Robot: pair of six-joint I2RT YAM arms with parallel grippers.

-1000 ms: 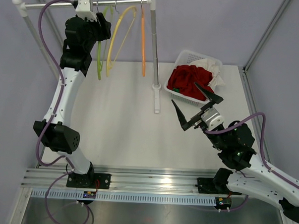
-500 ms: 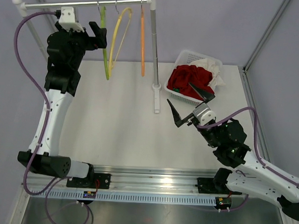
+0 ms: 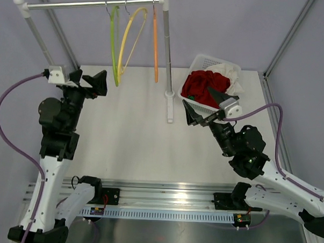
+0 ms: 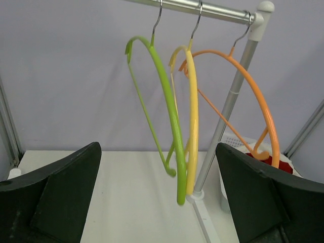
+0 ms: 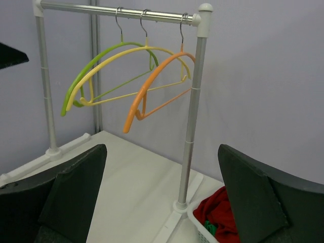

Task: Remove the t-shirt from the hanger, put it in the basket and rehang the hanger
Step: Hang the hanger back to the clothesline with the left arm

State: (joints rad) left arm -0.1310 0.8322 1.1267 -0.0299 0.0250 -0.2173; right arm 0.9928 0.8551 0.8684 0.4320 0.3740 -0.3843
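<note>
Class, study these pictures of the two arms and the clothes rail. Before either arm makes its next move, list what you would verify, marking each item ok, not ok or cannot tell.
1. Left gripper open and empty: ok.
2. Right gripper open and empty: ok.
3. Green hanger, yellow hanger and orange hanger bare: ok.
4. All three hooked on the rail: ok.
5. Red cloth inside the basket: ok.
6. Red cloth is the t-shirt: cannot tell.
</note>
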